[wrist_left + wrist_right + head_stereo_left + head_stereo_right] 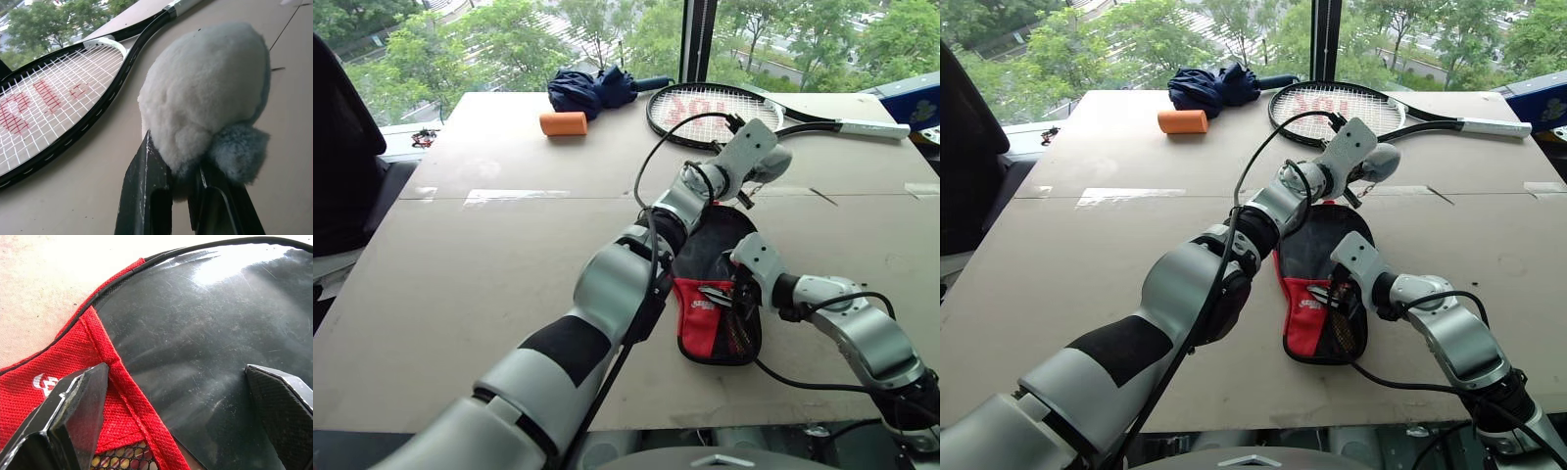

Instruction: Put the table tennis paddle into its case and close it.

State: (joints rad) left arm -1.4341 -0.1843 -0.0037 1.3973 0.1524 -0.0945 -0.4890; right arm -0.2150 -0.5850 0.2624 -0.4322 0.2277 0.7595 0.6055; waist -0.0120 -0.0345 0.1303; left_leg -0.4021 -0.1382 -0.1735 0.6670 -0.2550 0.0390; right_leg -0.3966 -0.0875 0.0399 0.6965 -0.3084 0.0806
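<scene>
The case [717, 294] lies flat on the table in front of me, with a glossy black rounded upper part and a red lower part with a mesh pocket. The table tennis paddle is hidden or out of view. My right gripper [176, 374] stands open just above the case, one finger [78, 401] over the red fabric and the other over the black panel [205, 333]. My left gripper [181, 166] hangs beyond the far end of the case, shut on a fluffy white and grey plush thing [205, 93]. From the head, that plush thing [773, 162] is off the table.
A large black-framed strung tennis racket [705, 113] lies at the back of the table, just beyond my left gripper. An orange cylinder [563, 123] and a folded navy umbrella [592, 88] sit at the back left. A blue box [913, 103] is at the far right.
</scene>
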